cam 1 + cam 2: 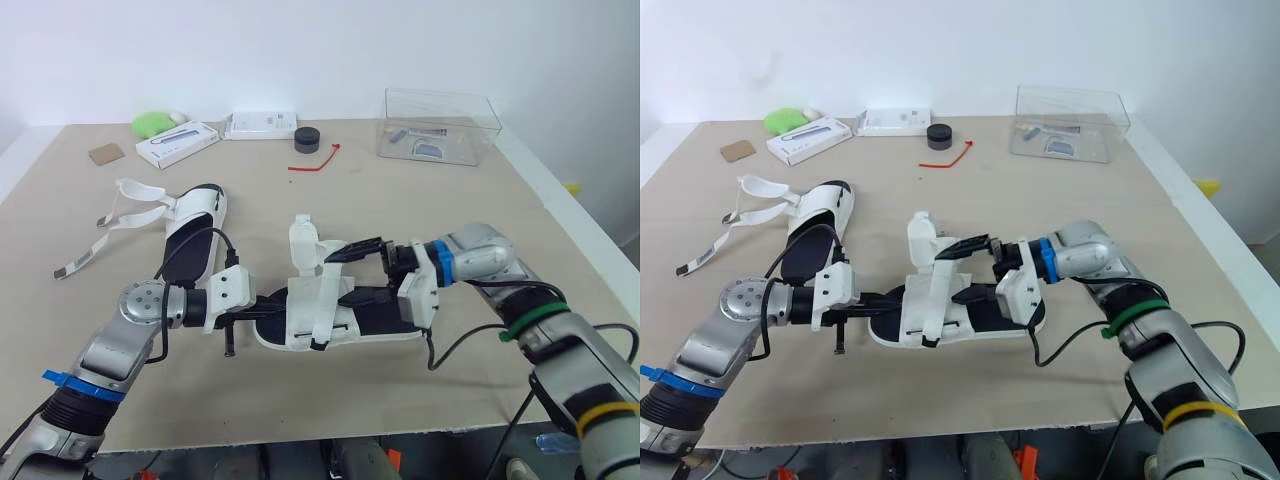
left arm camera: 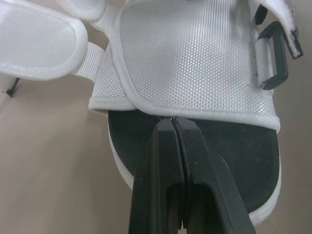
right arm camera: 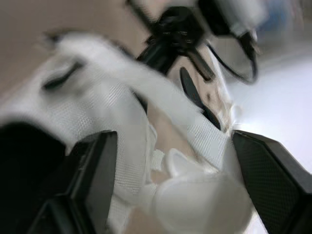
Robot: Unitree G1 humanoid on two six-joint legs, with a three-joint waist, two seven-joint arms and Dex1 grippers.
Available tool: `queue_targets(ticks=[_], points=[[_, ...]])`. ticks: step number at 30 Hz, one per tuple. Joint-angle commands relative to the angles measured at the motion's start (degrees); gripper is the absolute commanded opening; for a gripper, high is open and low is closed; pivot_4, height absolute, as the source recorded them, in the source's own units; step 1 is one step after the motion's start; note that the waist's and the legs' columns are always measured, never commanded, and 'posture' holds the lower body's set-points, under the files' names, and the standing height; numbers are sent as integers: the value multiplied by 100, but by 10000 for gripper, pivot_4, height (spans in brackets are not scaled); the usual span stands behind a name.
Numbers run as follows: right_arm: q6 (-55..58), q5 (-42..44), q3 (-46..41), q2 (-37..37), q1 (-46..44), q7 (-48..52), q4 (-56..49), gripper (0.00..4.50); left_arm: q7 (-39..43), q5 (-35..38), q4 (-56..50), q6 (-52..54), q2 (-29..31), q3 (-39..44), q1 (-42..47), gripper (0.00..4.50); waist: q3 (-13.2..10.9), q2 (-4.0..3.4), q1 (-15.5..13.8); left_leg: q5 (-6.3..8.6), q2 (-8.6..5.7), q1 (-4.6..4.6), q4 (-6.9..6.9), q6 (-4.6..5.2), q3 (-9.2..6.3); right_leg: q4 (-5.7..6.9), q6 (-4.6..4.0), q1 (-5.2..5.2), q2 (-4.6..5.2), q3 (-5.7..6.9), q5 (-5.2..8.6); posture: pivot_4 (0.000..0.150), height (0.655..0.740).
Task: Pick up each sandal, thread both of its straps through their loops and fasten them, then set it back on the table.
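Observation:
A white sandal with a black insole (image 1: 335, 312) lies on the tan table (image 1: 420, 200) between my two grippers. Its mesh upper (image 2: 185, 58) and a black loop (image 2: 271, 57) show in the left wrist view. My left gripper (image 1: 272, 306) is shut, its fingertips (image 2: 174, 122) just over the insole at the edge of the mesh. From the other side, my right gripper (image 1: 345, 275) stands open, its fingers (image 3: 92, 180) spread around the raised white strap (image 3: 195, 195). A second white sandal (image 1: 195, 235) lies at the left with its straps (image 1: 125, 215) loose.
Along the back stand a clear plastic box (image 1: 440, 125), a black round item (image 1: 306, 138), a red tie (image 1: 318, 160), two white boxes (image 1: 178, 143), a green object (image 1: 152, 123) and a brown card (image 1: 106, 154). The table's front edge runs close behind my arms.

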State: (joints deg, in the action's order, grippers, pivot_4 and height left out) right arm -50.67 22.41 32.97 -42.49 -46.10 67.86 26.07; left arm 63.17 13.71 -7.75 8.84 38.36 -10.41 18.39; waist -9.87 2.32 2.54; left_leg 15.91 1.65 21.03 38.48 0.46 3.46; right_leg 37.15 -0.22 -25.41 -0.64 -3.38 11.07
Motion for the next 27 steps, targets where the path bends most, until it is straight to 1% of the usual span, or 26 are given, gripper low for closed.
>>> queue_targets(ticks=[1,3,5,7,9,10,13,14,15,17,19,23,27], points=[[2229,1162,-506,-571,384,470,-1578,38093,33,61,-70,-44,18,94,4,0,0,0,-2,0,0,1,2,0,-2,1,0,-1,1,2,0,1500,7400],[3286,1457,-706,-866,697,474,-2242,38093,37,59,-64,-44,19,96,6,0,1,1,-12,0,0,5,3,0,-5,0,1,-2,2,5,0,1500,7400],[4762,2104,-941,-1196,939,207,-2912,38093,45,60,-61,-45,24,97,7,0,1,0,-14,1,1,4,4,1,-9,-1,5,0,2,9,3,1500,7400],[6676,3102,-1155,-1506,999,-358,-3495,38093,56,68,-39,-47,34,107,13,0,0,-1,-2,1,1,4,5,1,-12,0,11,0,1,12,7,1500,7400],[8223,4095,-1282,-1728,1060,-877,-4002,38093,59,99,-25,-15,27,120,35,0,-1,-2,-3,0,2,7,6,1,-10,1,20,-4,2,12,10,1500,7400],[8736,4303,-1297,-1791,1101,-1016,-4206,38093,61,105,-14,-7,21,120,49,0,-1,-2,-4,0,3,7,7,0,-16,3,20,-3,1,16,11,1500,7400],[10089,5087,-1447,-1599,1104,-2012,-4403,38093,85,121,-2,9,8,111,80,0,2,3,0,0,7,9,7,0,-29,1,33,-2,-4,29,24,1500,7400],[10320,5355,-1568,-1414,1134,-2405,-4352,38093,93,123,-2,16,4,108,88,0,2,2,-2,0,7,11,6,0,-31,0,34,-2,-6,30,25,1500,7400],[10755,5944,-1585,-1370,1112,-2757,-4222,38093,98,139,-24,44,2,113,88,0,2,3,-2,0,6,12,7,0,-32,0,34,-2,-6,31,25,1500,7400],[11281,6371,-1680,-1254,1103,-3023,-4187,38093,126,157,-51,73,21,125,78,0,2,3,-7,-1,3,18,8,1,-37,0,35,-3,-6,35,25,1500,7400],[11576,6230,-1718,-1243,1110,-2948,-4403,38093,162,177,-44,83,40,139,71,0,2,3,-9,-1,1,25,8,1,-40,-5,39,-4,-4,37,27,1500,7400],[12048,6498,-1854,-982,1141,-3324,-4443,38093,187,162,-17,74,68,129,70,0,4,6,-3,3,0,30,8,6,-40,-13,49,-4,-2,38,33,1500,7400],[12321,6365,-1941,-711,1173,-3591,-4450,38093,210,176,6,87,82,125,88,0,4,7,-3,5,1,33,7,9,-48,-14,50,-4,-4,43,34,1500,7400]])
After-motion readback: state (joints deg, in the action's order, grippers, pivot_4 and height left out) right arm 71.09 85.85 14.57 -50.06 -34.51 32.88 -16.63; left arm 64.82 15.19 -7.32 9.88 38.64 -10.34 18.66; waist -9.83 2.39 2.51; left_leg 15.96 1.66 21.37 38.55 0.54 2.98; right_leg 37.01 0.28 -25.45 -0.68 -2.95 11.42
